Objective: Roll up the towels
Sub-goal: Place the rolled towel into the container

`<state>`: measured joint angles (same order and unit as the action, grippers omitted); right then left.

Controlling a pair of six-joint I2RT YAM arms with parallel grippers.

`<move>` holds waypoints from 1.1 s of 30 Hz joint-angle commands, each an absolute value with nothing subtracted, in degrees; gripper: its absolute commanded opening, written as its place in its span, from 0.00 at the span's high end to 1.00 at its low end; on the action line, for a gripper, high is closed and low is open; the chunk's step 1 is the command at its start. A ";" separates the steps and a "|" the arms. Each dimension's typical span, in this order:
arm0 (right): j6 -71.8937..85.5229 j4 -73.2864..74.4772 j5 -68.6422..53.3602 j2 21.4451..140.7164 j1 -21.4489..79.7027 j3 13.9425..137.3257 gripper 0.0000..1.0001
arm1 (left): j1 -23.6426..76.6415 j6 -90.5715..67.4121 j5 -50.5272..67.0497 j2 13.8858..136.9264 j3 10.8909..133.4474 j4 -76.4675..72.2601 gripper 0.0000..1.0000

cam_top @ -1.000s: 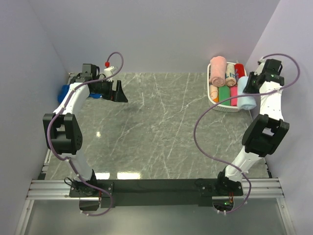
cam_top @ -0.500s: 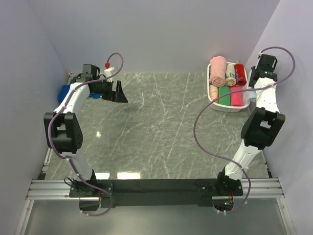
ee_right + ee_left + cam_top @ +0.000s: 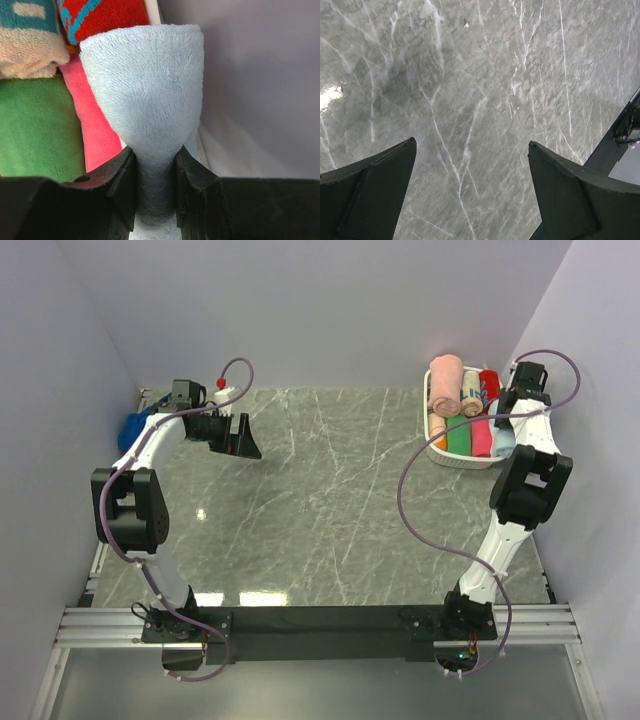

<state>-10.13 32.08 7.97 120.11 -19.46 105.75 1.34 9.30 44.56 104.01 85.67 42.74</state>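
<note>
The pale sky blue towel (image 3: pixel 145 75) is rolled up and pinched between my right gripper's (image 3: pixel 155 155) jaws, which are shut on it. In the top view the right gripper (image 3: pixel 507 423) holds this towel (image 3: pixel 503 443) at the right end of the white basket (image 3: pixel 455 462), next to the pink roll. The deep royal blue towel (image 3: pixel 130 428) lies bunched at the table's far left edge, behind my left arm. My left gripper (image 3: pixel 240 436) is open and empty above the bare marble table (image 3: pixel 485 75), its jaws wide apart in the left wrist view (image 3: pixel 470 145).
The basket holds rolled towels: pink (image 3: pixel 95 130), green (image 3: pixel 35 125), red (image 3: pixel 100 15) and a peach one (image 3: pixel 445 383). The right wall (image 3: pixel 260 75) stands close beside the basket. Purple cables loop off both arms.
My right gripper has carried the pale blue roll back and inward from beside the basket to its right end. My left gripper has shifted only slightly.
</note>
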 commanded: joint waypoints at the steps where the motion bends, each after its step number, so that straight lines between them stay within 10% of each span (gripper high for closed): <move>1: -8.70 31.73 5.36 121.28 -19.16 109.33 1.00 | 1.49 8.88 44.39 102.66 84.90 42.98 0.01; 33: -4.04 37.62 3.87 129.37 -18.99 108.02 0.90 | 1.49 8.35 42.54 104.59 85.96 45.62 0.01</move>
<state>-5.85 32.77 3.57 126.50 -18.90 109.91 1.34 9.13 42.41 104.01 84.64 45.32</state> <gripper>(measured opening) 0.348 0.994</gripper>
